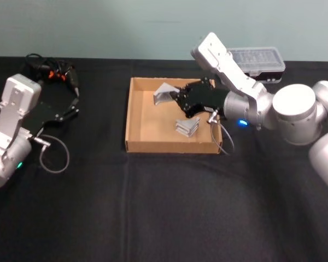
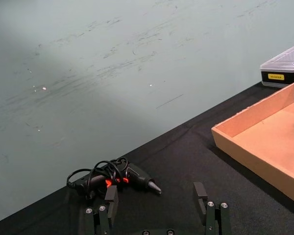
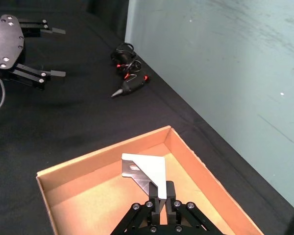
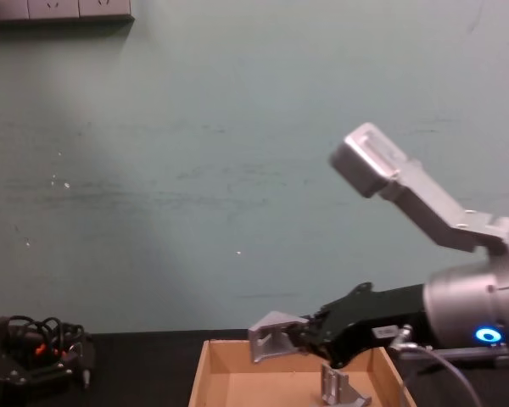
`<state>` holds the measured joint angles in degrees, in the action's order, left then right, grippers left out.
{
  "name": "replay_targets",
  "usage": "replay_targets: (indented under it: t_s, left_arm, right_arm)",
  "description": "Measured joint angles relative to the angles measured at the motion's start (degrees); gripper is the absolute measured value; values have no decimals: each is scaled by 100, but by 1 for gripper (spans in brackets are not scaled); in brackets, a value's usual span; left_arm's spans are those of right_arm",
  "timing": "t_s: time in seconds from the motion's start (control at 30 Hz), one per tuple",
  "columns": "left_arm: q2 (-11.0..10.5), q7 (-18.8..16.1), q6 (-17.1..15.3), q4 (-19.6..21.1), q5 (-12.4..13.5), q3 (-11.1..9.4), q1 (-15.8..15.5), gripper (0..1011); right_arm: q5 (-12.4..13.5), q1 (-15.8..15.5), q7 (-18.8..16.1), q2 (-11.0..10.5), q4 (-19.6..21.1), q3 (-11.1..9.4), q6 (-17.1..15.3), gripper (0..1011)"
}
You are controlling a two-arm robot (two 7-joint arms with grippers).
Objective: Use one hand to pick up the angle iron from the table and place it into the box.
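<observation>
Pinching angle iron between black fingers, right gripper hovers over cardboard box, bracket held above box floor near far wall. Another angle iron lies inside box, near its right side. Left gripper parked over table at left, fingers spread, empty, near glue gun. Black plastic case beyond box.

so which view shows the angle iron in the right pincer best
The right wrist view: the angle iron sits close, clamped in the right pincer above the box. The head view shows it smaller; the chest view shows it side-on.
</observation>
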<state>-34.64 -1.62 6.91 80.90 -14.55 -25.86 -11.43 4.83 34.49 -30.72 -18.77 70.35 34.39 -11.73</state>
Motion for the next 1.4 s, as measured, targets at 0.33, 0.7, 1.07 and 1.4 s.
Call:
replay_targets:
  t_s: [0.33, 0.7, 1.07, 1.4]
  left_arm:
    - [0, 0, 0, 0, 0, 0, 0, 1000]
    - [0, 0, 0, 0, 0, 0, 0, 1000]
    - [0, 0, 0, 0, 0, 0, 0, 1000]
    - [0, 0, 0, 0, 0, 0, 0, 1000]
  right_arm:
    - [-174, 360, -142, 341, -647, 190, 32, 73]
    - [-282, 524, -238, 503, -1042, 259, -7, 74]
    - [-299, 571, -296, 576, -1260, 253, -8, 73]
    - [-311, 578, -312, 598, -1361, 236, 24, 168]
